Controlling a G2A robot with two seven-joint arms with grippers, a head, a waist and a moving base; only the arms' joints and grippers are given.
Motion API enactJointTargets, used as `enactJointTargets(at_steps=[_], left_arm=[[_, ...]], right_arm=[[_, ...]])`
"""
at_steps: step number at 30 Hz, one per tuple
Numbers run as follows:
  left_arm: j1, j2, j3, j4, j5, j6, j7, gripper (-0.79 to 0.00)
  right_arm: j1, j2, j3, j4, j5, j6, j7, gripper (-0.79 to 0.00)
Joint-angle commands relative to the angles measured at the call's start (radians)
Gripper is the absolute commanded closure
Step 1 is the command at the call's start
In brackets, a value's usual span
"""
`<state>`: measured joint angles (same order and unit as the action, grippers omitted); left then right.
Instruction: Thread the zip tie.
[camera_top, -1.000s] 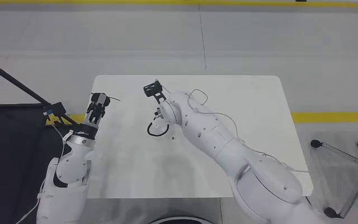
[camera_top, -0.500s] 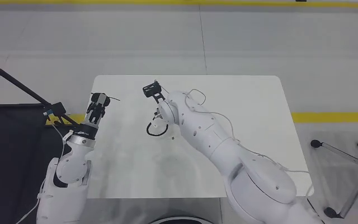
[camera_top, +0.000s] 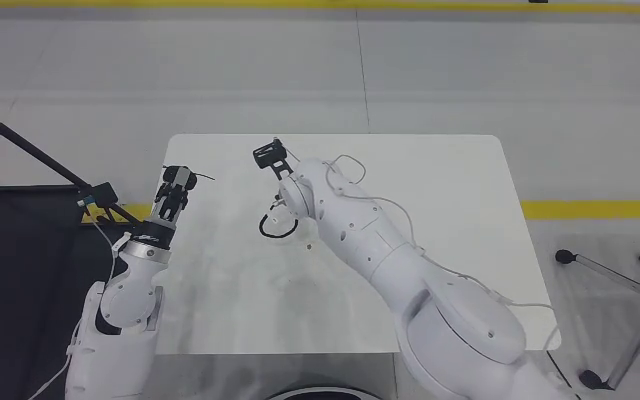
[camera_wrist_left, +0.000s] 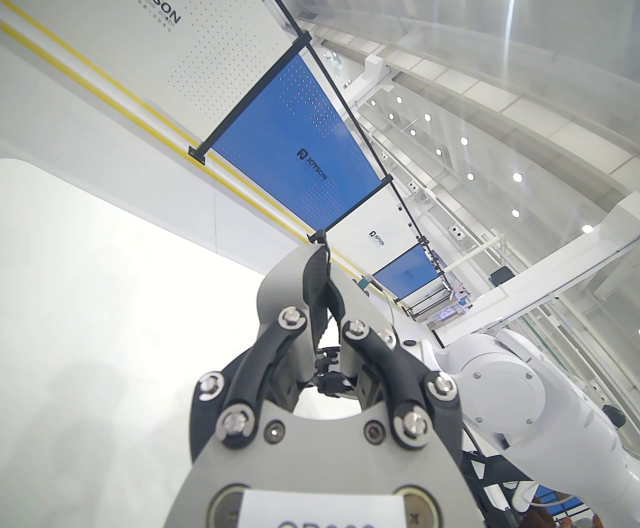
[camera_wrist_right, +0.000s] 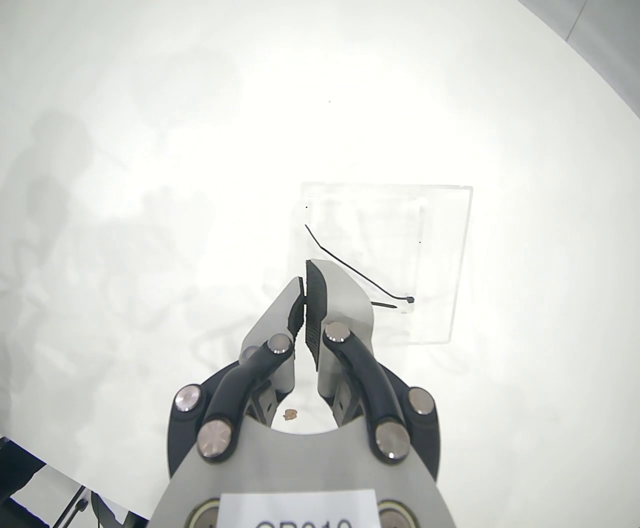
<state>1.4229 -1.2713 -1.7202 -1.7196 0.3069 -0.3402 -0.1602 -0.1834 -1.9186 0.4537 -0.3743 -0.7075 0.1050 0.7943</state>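
I see the white table (camera_top: 450, 200) filling the middle of the top view. My right arm crosses it from the lower right, and the right gripper (camera_top: 270, 155) is up near the table's upper edge, left of centre. The left gripper (camera_top: 176, 186) sits by the table's left edge, pointing toward the top of the frame. On the right wrist camera a clear square plate (camera_wrist_right: 450, 250) lies flat on the table just past the right gripper (camera_wrist_right: 305, 280). Its fingers are pressed together with a thin black strip between the pads. The zip tie (camera_wrist_right: 350, 270) lies flat on that plate, apart from the gripper. Its long axis runs diagonally to the plate's edges, with the head near one corner and the thin tail pointing toward the opposite edge, bending slightly near its tip. On the left wrist camera the left gripper (camera_wrist_left: 317, 265) is clamped on a thin black strip (camera_wrist_left: 320, 240), whose small blocky end pokes just past the fingertips. From above, the strip (camera_top: 203, 177) sticks out to the right of those tips, roughly level across the frame.
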Motion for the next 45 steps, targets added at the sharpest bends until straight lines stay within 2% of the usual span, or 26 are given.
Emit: enactJointTargets(at_steps=[1, 3, 7, 10, 14, 23, 29, 34, 38, 42, 45], left_arm=[[0.000, 0.000, 0.000, 0.000, 0.000, 0.000, 0.000, 0.000], [0.000, 0.000, 0.000, 0.000, 0.000, 0.000, 0.000, 0.000], [0.000, 0.000, 0.000, 0.000, 0.000, 0.000, 0.000, 0.000], [0.000, 0.000, 0.000, 0.000, 0.000, 0.000, 0.000, 0.000], [0.000, 0.000, 0.000, 0.000, 0.000, 0.000, 0.000, 0.000], [0.000, 0.000, 0.000, 0.000, 0.000, 0.000, 0.000, 0.000], [0.000, 0.000, 0.000, 0.000, 0.000, 0.000, 0.000, 0.000], [-0.027, 0.002, 0.035, 0.012, 0.005, 0.005, -0.053, 0.000], [-0.076, 0.006, 0.061, 0.053, -0.006, -0.016, -0.122, 0.000], [-0.126, 0.012, 0.080, 0.100, -0.016, -0.056, -0.202, 0.000], [-0.160, 0.016, 0.093, 0.135, -0.035, -0.092, -0.260, 0.000]], right_arm=[[0.000, -0.002, 0.002, 0.003, -0.007, -0.002, 0.001, 0.000], [0.000, -0.004, 0.002, 0.004, -0.017, -0.005, 0.003, 0.000], [-0.003, -0.010, 0.000, 0.004, -0.041, -0.001, 0.006, -0.086], [-0.004, -0.014, 0.002, 0.004, -0.054, 0.004, 0.008, -0.074], [-0.005, -0.017, 0.007, 0.006, -0.066, 0.007, 0.007, 0.000], [0.005, -0.018, 0.031, 0.007, -0.090, 0.032, -0.031, 0.000], [0.025, 0.000, 0.059, -0.051, -0.121, 0.057, -0.049, 0.000], [0.018, 0.046, 0.110, -0.170, -0.143, 0.013, -0.063, 0.000], [-0.030, 0.112, 0.188, -0.326, -0.174, -0.053, -0.061, 0.000], [-0.144, 0.208, 0.324, -0.576, -0.249, -0.150, -0.023, 0.000], [-0.295, 0.284, 0.471, -0.838, -0.307, -0.240, 0.046, 0.000]])
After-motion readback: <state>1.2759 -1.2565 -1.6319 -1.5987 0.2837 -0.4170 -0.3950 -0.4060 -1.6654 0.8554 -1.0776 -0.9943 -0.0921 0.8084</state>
